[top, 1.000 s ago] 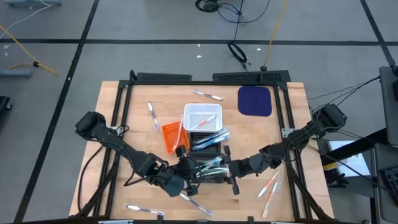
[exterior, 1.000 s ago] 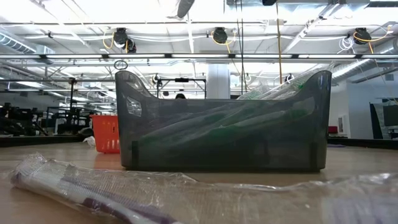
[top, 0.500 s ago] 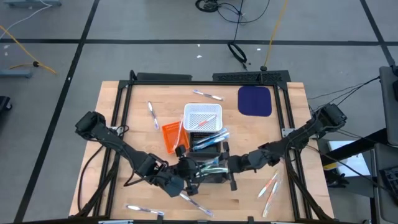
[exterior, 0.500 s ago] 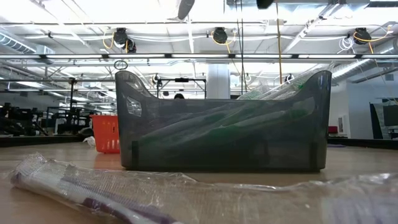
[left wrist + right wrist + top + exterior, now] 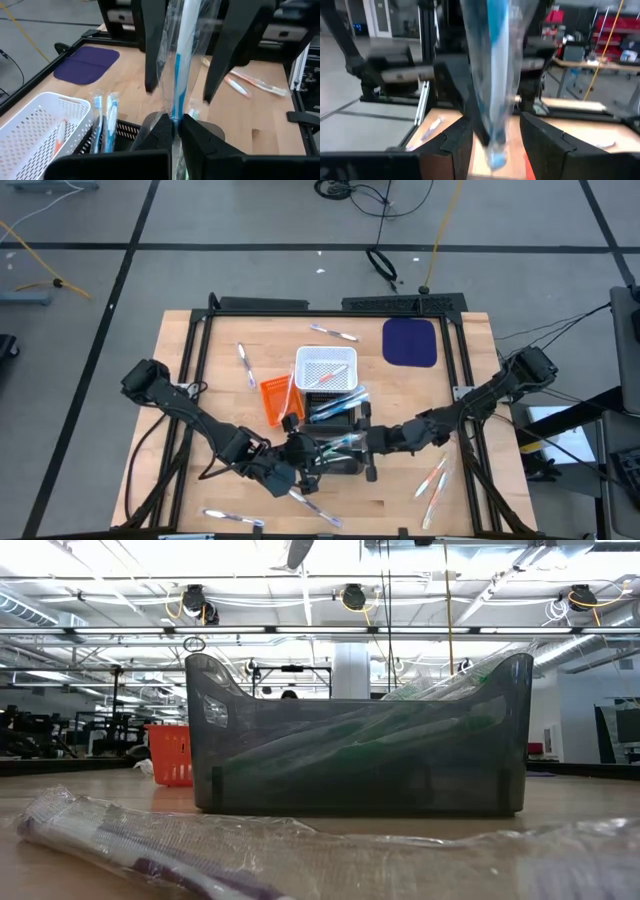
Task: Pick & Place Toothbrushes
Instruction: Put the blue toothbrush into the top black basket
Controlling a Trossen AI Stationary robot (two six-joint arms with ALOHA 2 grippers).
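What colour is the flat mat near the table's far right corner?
Dark blue mat, clearest in the high view.

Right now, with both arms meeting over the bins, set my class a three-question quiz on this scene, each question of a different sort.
1. True or false: the left gripper is shut on a wrapped toothbrush.
2. What colour is the mat? A orange; B dark blue; C white.
3. Fill in: the fingers of the right gripper stand ___, one on each side of the toothbrush.
Key: 1 true; 2 B; 3 open.
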